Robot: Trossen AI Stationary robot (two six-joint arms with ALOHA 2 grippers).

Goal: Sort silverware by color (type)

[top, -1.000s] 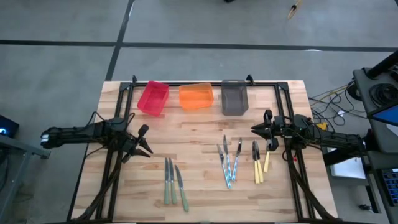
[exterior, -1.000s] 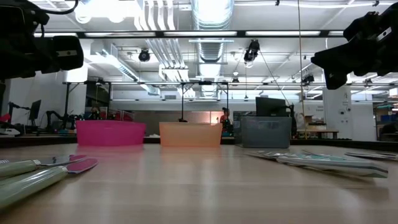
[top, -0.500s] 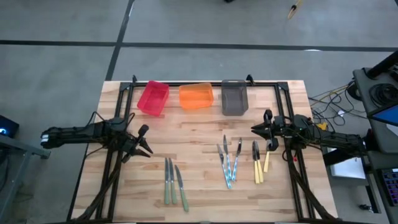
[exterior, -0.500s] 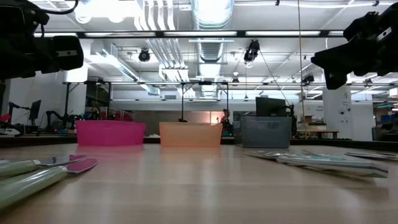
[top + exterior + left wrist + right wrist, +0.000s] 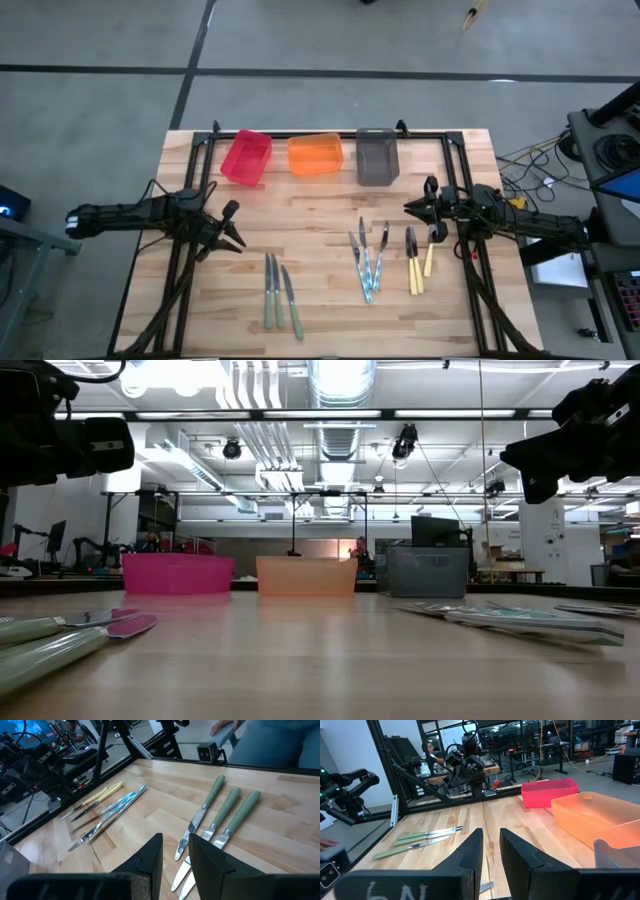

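Three colour groups already lie apart on the table (image 5: pixel 320 215): green-handled knives (image 5: pixel 277 292) just ahead of the left gripper (image 5: pixel 236 228), blue-handled pieces (image 5: pixel 368 262) and yellow-handled pieces (image 5: pixel 415 262) beside the right gripper (image 5: pixel 414 208). Both sets of jaws hang above the wood with a narrow gap between them, holding nothing. The red bin (image 5: pixel 246 156), orange bin (image 5: pixel 316 154) and grey bin (image 5: pixel 377 156) sit well beyond the jaws. To grasp well, widen the jaws first, then pinch one handle across its width.

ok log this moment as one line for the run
left gripper: idle, empty, left side | right gripper: idle, empty, right side | silverware: grouped by colour on table | bins: no silverware seen inside
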